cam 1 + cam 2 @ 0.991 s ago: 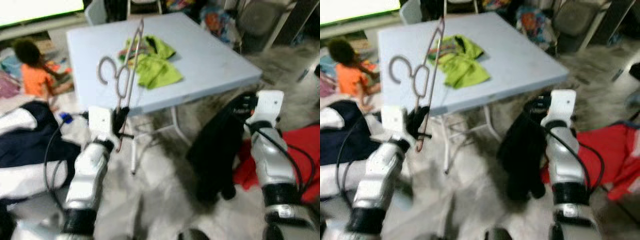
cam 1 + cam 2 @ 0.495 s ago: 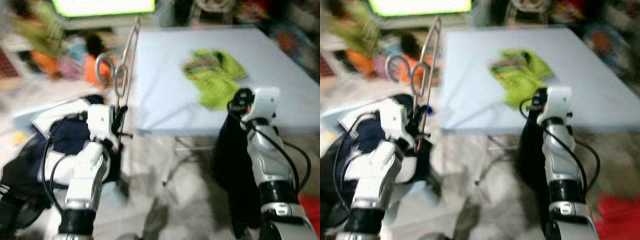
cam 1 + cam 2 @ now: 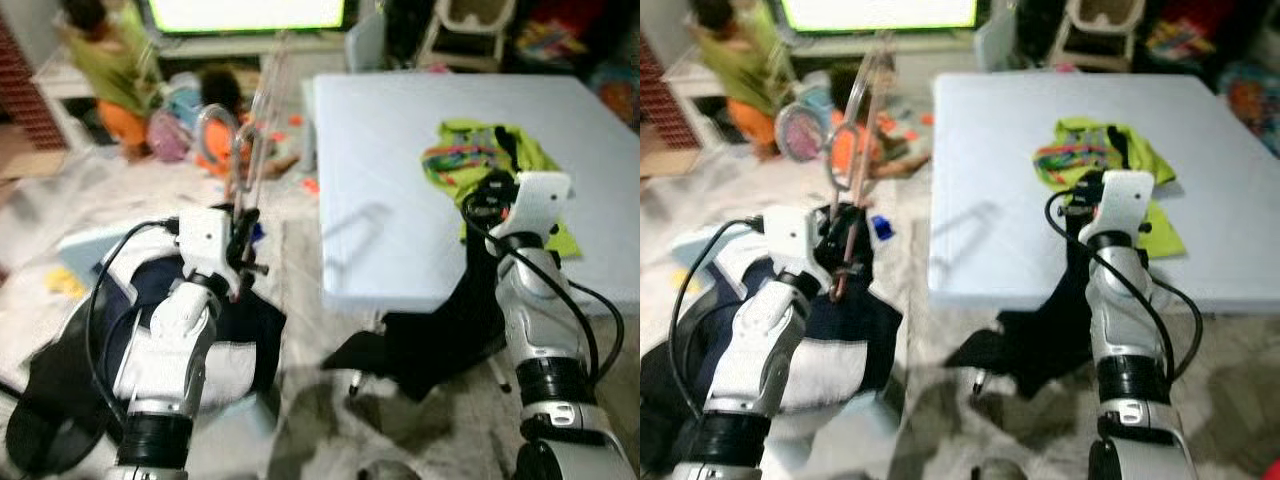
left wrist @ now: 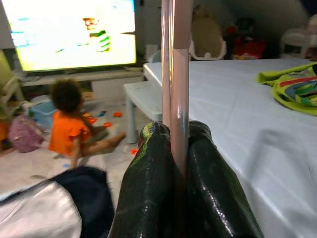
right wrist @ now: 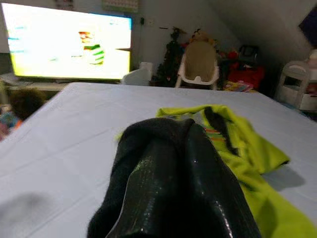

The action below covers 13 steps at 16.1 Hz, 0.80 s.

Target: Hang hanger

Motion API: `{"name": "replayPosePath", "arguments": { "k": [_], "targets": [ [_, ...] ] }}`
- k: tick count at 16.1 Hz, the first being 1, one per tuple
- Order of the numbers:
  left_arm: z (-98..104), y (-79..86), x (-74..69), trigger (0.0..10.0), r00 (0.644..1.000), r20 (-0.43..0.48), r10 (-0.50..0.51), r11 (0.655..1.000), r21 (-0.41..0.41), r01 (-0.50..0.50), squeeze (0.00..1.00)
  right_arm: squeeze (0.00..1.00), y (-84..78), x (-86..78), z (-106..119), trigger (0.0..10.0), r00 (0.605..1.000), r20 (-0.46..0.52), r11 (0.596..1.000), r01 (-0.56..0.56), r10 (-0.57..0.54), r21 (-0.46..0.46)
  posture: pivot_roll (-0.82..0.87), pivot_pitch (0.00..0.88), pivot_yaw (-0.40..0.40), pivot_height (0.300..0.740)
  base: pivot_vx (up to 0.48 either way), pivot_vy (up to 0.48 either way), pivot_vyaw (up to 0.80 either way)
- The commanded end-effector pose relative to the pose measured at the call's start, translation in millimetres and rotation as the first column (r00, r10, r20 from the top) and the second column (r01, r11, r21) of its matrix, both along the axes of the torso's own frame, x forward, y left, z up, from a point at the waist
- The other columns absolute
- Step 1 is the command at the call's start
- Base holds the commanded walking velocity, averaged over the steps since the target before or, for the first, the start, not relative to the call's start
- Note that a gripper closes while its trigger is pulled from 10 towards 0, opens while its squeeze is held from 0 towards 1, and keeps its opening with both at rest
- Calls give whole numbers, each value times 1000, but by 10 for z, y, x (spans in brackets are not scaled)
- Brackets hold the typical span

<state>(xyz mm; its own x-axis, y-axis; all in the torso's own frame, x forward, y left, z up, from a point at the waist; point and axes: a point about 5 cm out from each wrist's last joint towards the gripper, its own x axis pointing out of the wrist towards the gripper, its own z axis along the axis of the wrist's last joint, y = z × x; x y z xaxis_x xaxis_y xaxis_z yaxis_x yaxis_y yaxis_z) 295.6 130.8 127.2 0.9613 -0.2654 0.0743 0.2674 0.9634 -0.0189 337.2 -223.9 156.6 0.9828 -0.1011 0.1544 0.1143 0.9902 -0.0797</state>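
My left gripper [image 3: 240,232] is shut on the lower bar of a pinkish metal hanger [image 3: 256,130], which stands upright with its hook [image 3: 212,125] to the left. In the left wrist view the two fingers [image 4: 148,168] pinch the hanger's bar [image 4: 176,74]. My right gripper [image 3: 488,203] is shut on a black garment [image 3: 430,340] that hangs below the front edge of the pale blue table [image 3: 390,200]. The cloth [image 5: 148,134] bunches over the fingertips in the right wrist view.
A lime green garment [image 3: 490,160] lies on the table. A child in orange [image 3: 215,110] sits on the floor beyond the hanger, with another person in green [image 3: 105,55] farther left. Navy and white clothes [image 3: 215,340] lie below my left arm. A lit screen [image 3: 245,12] is behind.
The whole view has swung, so the table now lies to the right. Both grippers keep their holds. The black garment's lower end has swung out to the left.
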Motion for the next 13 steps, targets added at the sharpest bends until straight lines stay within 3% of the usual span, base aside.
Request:
{"name": "replayPosePath", "arguments": {
  "k": [1, 3, 9, 13],
  "targets": [
    [57, -113, 6, 10000, 999, 21, -26, 1000, -4, 26, 0, 0, -52, 51, 242, 10000, 996, 89, 1000, 16, -14, -22, -22, 0, -12, 740, 386, -281, 0],
    [50, -116, 2, 10000, 1000, 14, -14, 999, -28, 15, 0, 0, -51, 61, 250, 10000, 996, 90, 1000, 19, -17, -24, -22, 0, -13, 740, 397, -141, 0],
    [80, -134, 1, 10000, 999, 30, -19, 999, -26, 20, 0, 0, -18, 67, 234, 10000, 996, 89, 1000, 17, -15, -26, -19, 0, -14, 740, 0, 0, 0],
    [96, -149, -6, 10000, 999, 34, -24, 999, -34, 26, 0, 0, -22, 65, 245, 10000, 995, 96, 999, 21, -18, -28, -21, 0, -14, 740, 0, -418, 0]
  ]
}}
